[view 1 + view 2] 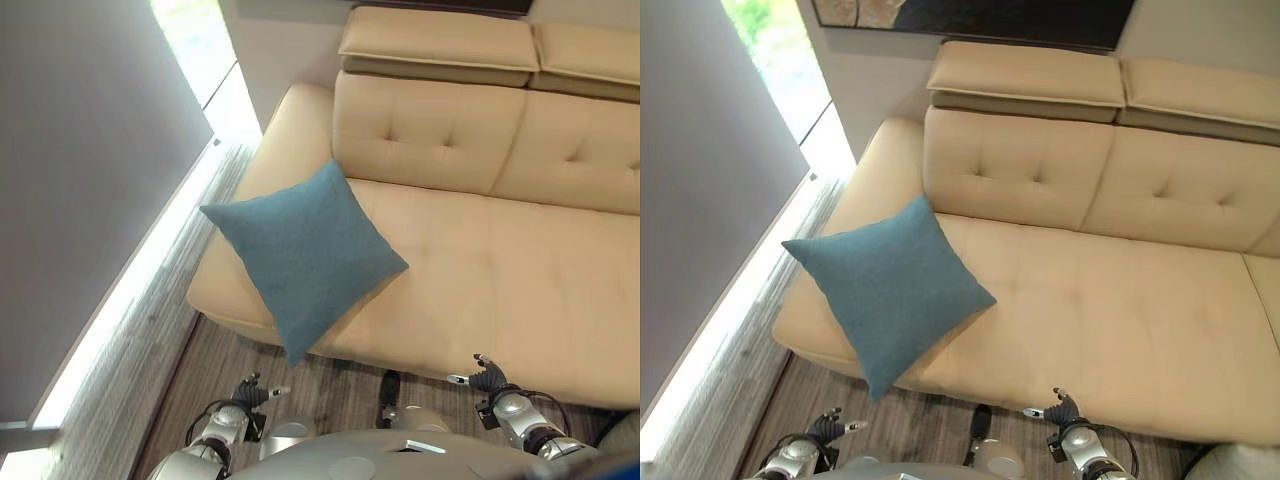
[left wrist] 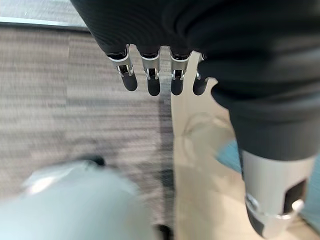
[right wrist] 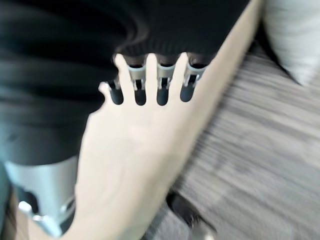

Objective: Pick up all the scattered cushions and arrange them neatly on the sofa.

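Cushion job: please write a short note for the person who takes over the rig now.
Left hand: open, empty, low in front of the sofa.
Right hand: open, empty, also low before the sofa's front edge.
Blue cushion: lies on the seat at the sofa's left end, turned like a diamond, one corner hanging over the front edge.
Now: this cushion is on the sofa.
Left: probably straighten it against the backrest.

- The sofa (image 1: 480,270) runs off the right edge in my eye views, so its far end stays unseen.
- Part of the seat lies hidden under the blue cushion (image 1: 300,250).
- In my left wrist view, a blue patch (image 2: 231,156) shows beside the thumb (blurred, probably the cushion).
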